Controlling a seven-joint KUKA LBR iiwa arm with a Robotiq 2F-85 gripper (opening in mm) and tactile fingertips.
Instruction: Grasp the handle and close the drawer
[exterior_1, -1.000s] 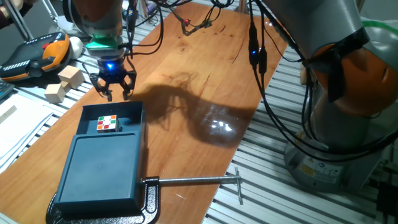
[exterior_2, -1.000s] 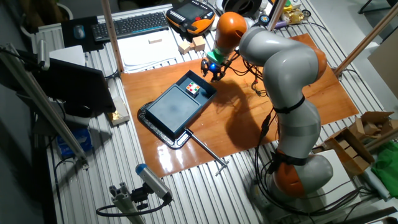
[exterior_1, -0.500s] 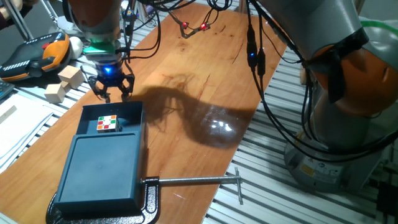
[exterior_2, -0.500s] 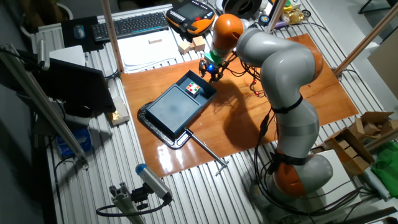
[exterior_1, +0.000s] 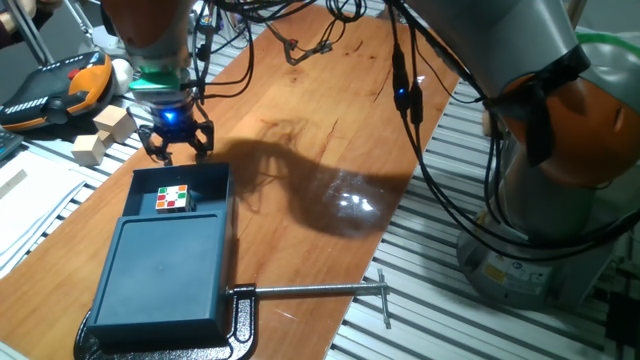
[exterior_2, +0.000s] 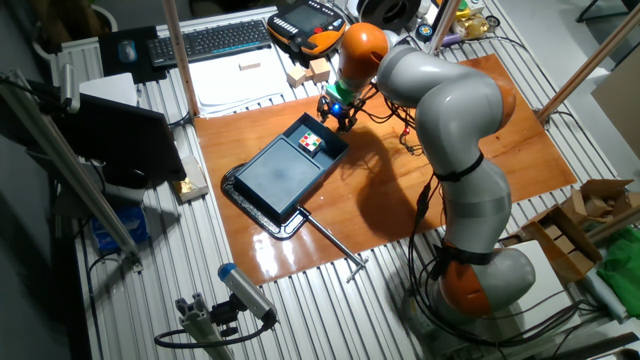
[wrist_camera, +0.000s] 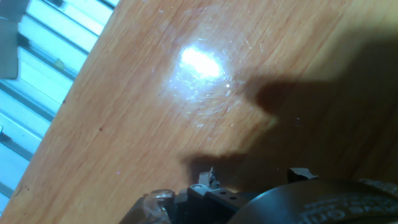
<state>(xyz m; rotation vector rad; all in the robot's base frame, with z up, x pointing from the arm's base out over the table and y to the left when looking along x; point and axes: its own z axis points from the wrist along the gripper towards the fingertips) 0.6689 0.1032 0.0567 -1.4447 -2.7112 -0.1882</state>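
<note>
The drawer (exterior_1: 205, 187) is a shallow dark teal tray pulled out of its flat-topped box (exterior_1: 165, 268), with a colourful cube (exterior_1: 173, 199) inside. The handle (exterior_1: 184, 169) is on the narrow front wall, seen only as its dark edge. My gripper (exterior_1: 178, 152) hangs just beyond that wall, fingers spread, open and empty, apart from the handle. From the other side, the gripper (exterior_2: 336, 120) stands next to the drawer (exterior_2: 333, 147). The hand view holds bare wood, glare, shadow and parts of my gripper; the drawer is out of it.
A black clamp (exterior_1: 240, 318) with a long silver rod (exterior_1: 315, 291) pins the box at the table's near edge. Wooden blocks (exterior_1: 103, 135) and an orange pendant (exterior_1: 55, 85) lie to the left, off the board. Cables (exterior_1: 405, 90) hang over the wooden top.
The gripper has shifted a little to the left and down at the drawer's front wall, staying open. The drawer and cube have not moved.
</note>
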